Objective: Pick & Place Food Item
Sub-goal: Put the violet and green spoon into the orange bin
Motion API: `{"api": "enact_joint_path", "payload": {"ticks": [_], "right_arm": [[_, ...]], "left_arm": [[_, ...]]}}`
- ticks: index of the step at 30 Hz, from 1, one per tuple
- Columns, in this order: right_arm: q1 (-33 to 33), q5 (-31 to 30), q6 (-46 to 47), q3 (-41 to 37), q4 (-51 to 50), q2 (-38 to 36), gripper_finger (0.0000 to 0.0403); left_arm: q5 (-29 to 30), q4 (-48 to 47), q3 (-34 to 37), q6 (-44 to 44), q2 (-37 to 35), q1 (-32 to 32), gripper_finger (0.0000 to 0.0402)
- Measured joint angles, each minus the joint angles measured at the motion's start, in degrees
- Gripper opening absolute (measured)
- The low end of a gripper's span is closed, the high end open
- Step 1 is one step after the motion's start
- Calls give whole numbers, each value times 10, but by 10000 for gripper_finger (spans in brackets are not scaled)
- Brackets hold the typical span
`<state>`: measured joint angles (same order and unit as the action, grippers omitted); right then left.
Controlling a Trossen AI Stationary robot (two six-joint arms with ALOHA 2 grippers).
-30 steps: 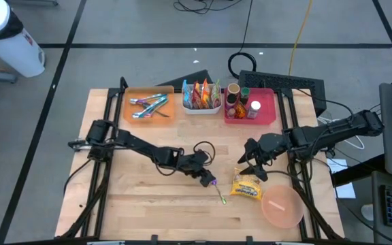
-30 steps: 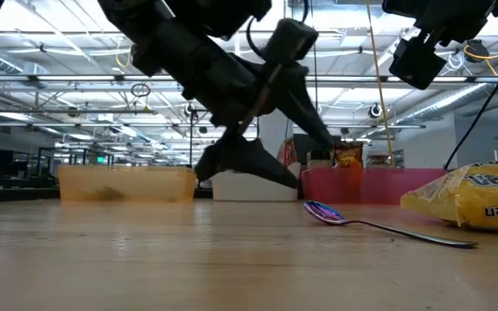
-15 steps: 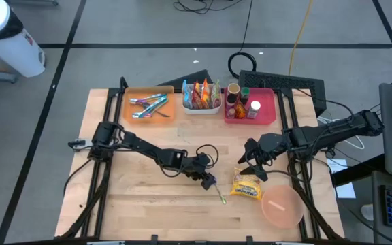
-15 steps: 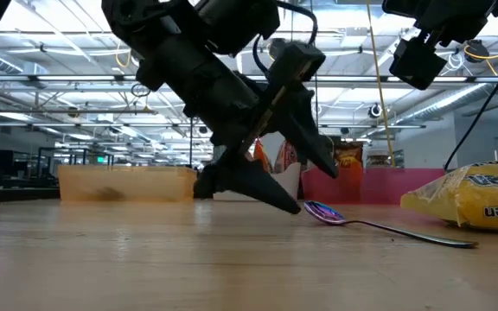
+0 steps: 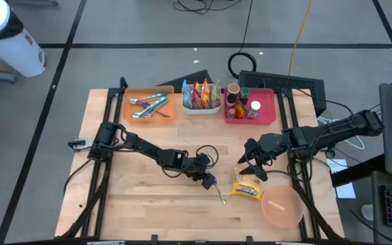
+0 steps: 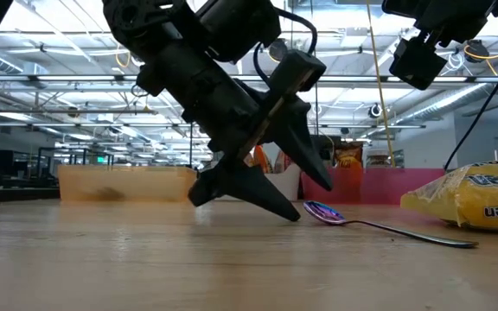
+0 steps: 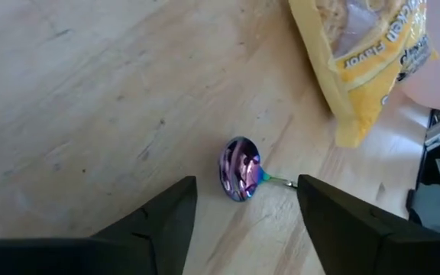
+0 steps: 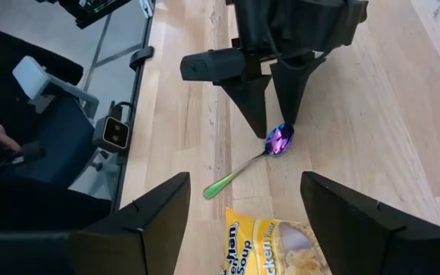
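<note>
A yellow ramen packet (image 5: 246,187) lies flat on the wooden table, right of centre. Beside it, on its left, lies a spoon (image 5: 216,190) with a shiny purple bowl (image 7: 240,169) and a green handle. My left gripper (image 5: 208,180) is open and slants down low over the table. Its fingers (image 7: 166,221) stand on either side of the spoon's bowl without touching it. My right gripper (image 5: 252,167) hangs open, raised above the packet's far end, with nothing between its fingers (image 8: 350,221).
A pink bowl (image 5: 282,207) sits at the near right, close to the packet. Along the far edge stand an orange tray of utensils (image 5: 150,105), a white basket of snack packets (image 5: 201,96) and a pink tray of bottles (image 5: 250,105).
My left gripper has sunk toward the table and come closer to the spoon's bowl, tipping a little more downward. The spoon and the packet have stayed where they were.
</note>
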<state>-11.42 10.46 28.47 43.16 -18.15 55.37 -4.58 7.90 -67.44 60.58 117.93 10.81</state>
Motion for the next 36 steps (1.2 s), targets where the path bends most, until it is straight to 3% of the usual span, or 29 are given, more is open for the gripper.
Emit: {"api": "enact_joint_path", "payload": {"ticks": [12, 36], "right_arm": [[0, -15, 6, 0, 1, 0, 241], [0, -29, 9, 0, 2, 0, 236]], "left_arm": [[18, -4, 0, 17, 1, 0, 150], [17, -9, 1, 46, 1, -10, 145]]}}
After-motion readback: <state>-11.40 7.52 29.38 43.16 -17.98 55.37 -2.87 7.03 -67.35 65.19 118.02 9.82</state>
